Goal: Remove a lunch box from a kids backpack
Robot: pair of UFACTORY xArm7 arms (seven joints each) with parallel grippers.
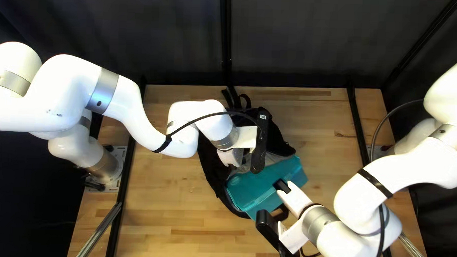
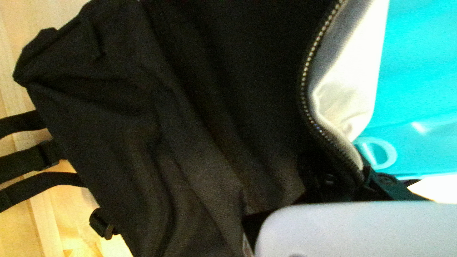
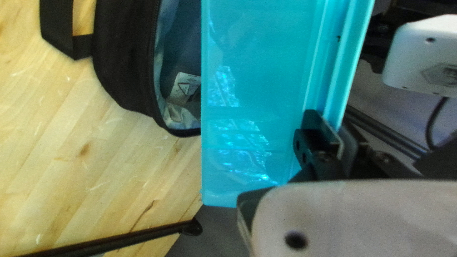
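In the top left view the teal lunch box (image 1: 259,184) lies slanted across the open black backpack (image 1: 210,161), its right part beyond the bag. My left gripper (image 1: 231,157) is over the bag's opening, fingertips hidden there; in the left wrist view that gripper (image 2: 356,169) is shut on the zippered edge of the backpack (image 2: 190,95), beside the lunch box (image 2: 419,71). My right gripper (image 1: 282,186) is at the box's right side. The right wrist view shows this gripper (image 3: 337,135) shut on the rim of the lunch box (image 3: 257,90), which stands clear of the backpack's lining (image 3: 178,116).
Black straps (image 1: 234,97) trail from the bag toward the table's far edge. Wooden table (image 1: 170,212) surrounds the backpack. Both wrist cameras reach close over bag and box, and the left arm's camera housing (image 3: 423,57) stands just beyond the box in the right wrist view.
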